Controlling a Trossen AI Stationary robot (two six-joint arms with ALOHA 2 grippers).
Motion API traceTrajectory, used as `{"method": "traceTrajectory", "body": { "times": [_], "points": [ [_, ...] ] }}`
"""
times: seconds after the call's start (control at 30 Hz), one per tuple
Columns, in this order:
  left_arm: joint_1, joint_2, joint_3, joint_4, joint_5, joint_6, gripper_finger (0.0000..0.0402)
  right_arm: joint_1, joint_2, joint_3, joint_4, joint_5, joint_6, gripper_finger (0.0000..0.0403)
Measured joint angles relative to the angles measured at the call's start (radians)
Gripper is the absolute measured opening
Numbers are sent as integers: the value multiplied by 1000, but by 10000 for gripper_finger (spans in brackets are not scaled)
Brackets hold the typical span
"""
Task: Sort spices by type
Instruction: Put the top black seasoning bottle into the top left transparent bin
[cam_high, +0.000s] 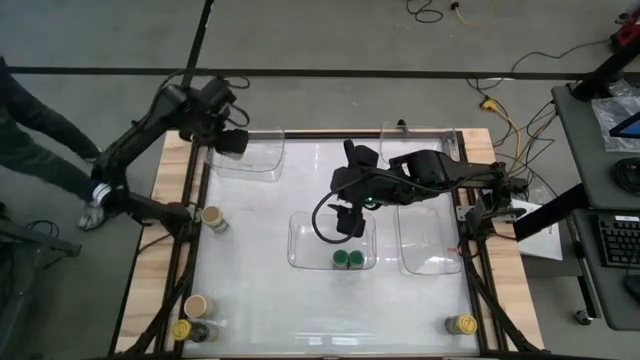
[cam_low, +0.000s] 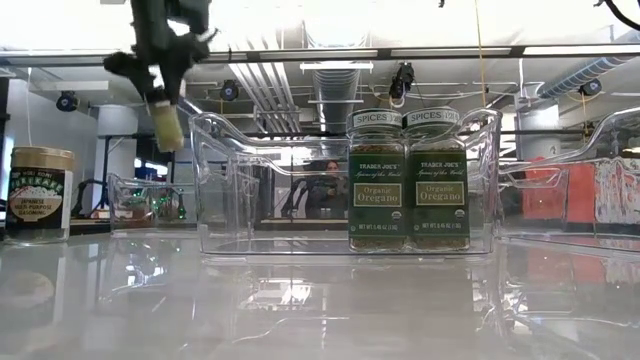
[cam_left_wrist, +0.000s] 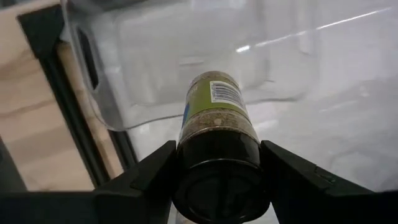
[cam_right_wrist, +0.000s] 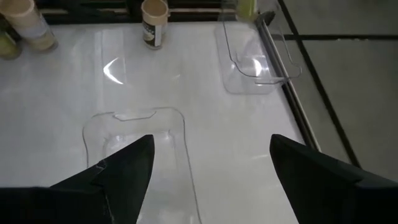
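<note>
At the near left corner of the table (cam_high: 330, 320) stand a tan-lidded spice jar (cam_high: 197, 305) and, right at the edge, a yellow-lidded jar (cam_high: 183, 328). A second yellow-lidded jar (cam_high: 462, 324) stands alone at the near right corner.

Towards the middle, a clear centre tray (cam_high: 300, 245) holds two green-lidded oregano jars (cam_high: 349, 260). They stand upright and touch side by side against its near wall. The low view shows their labels facing the near edge.

The right gripper (cam_high: 349, 222) hangs above this tray's far half. Its fingers are spread wide with nothing between them, and its wrist view looks down through the gap onto the tray floor. A second clear tray (cam_high: 430, 245) lies just beside the centre tray, towards the right edge.

Along the left edge, about midway back, another tan-lidded jar (cam_high: 211, 218) stands on its own.

At the far left corner lies a third clear tray (cam_high: 255, 160). The left gripper (cam_high: 232, 142) is raised over its left end, clenched on a black-lidded jar (cam_left_wrist: 217, 118). The fingers (cam_left_wrist: 152, 171) press the jar from both sides at the lid, and its base points down towards the tray. In the low view this jar hangs tilted, clear of the table.

Beyond the left edge, a person's legs and a light shoe (cam_high: 95, 212) show on the floor
</note>
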Motion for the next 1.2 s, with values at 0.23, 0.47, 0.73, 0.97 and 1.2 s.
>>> {"method": "traceTrajectory", "body": {
  "times": [0.23,0.47,0.73,0.97,1.2],
  "points": [
    [77,131,0,4,22,-25,194,-2,0,0,-4,0,-37,300],
    [94,230,0,12,112,-139,194,14,-41,0,-115,-1,-219,284],
    [98,300,0,99,98,-523,194,-53,-200,0,-135,-71,-428,275],
    [71,319,0,159,47,-808,194,-66,-354,-27,-205,-143,-424,277],
    [-1,356,0,213,35,-1076,194,-66,-456,-104,-214,-154,-390,276]
  ]
}}
